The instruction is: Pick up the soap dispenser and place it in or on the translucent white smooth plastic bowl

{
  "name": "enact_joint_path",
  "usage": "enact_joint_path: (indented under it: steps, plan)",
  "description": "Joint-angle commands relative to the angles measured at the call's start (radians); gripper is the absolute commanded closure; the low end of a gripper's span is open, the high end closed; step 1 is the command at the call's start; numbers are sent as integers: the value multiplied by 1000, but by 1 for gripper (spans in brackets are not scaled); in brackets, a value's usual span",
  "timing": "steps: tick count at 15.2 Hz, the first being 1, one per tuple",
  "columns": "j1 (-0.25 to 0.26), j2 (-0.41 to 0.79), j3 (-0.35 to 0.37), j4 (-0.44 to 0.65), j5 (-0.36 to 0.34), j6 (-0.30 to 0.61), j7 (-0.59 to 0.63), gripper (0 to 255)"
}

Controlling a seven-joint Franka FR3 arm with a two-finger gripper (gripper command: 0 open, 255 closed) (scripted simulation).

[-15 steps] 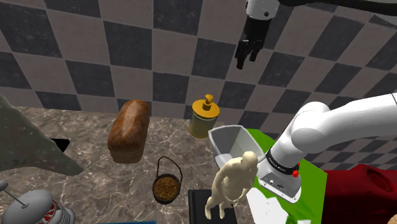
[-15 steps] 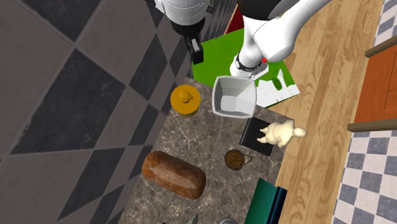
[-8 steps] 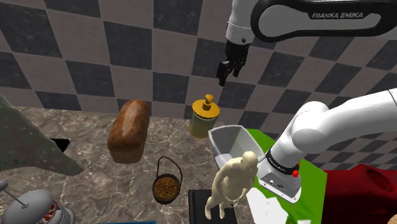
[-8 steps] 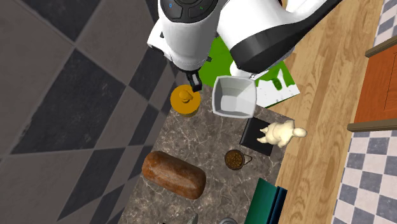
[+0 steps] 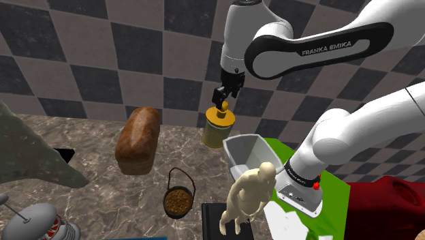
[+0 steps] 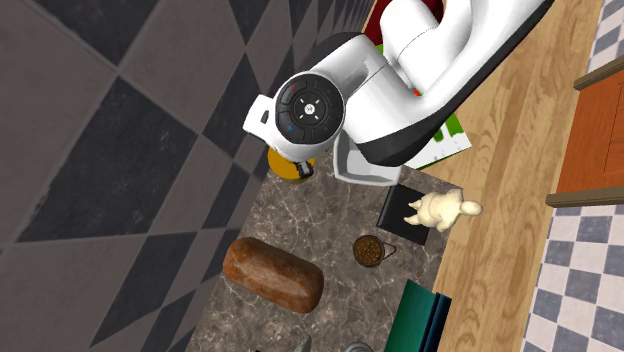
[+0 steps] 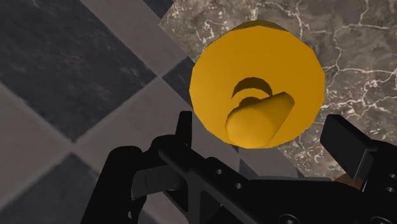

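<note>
Here, the end effector (image 7: pixel 264 135) gapes over the soap dispenser (image 7: pixel 280 63); the shoulder view adds the neighbouring bowl (image 5: pixel 238 158)

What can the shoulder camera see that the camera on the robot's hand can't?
The shoulder view adds the brown bread loaf, the little pot, the pale figurine, the grey-white bowl and the white arm. The wrist view adds a look straight down onto the yellow soap dispenser, with the open claw either side of its spout. Both share the dispenser, the black claw, the marble counter and the checkered wall.
</note>
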Motion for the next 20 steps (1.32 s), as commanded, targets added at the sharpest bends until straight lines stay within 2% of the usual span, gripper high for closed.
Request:
enact_joint_path:
  steps: [1,6,14,15,20]
  plan:
    - [-1,14,7,-19,-3,34,10,0]
    - [-11,45,9,-73,-16,118,19,0]
    - [-11,45,9,-73,-16,118,19,0]
    - [-11,45,9,-73,-16,118,19,255]
    - [-11,44,9,-73,-16,118,19,255]
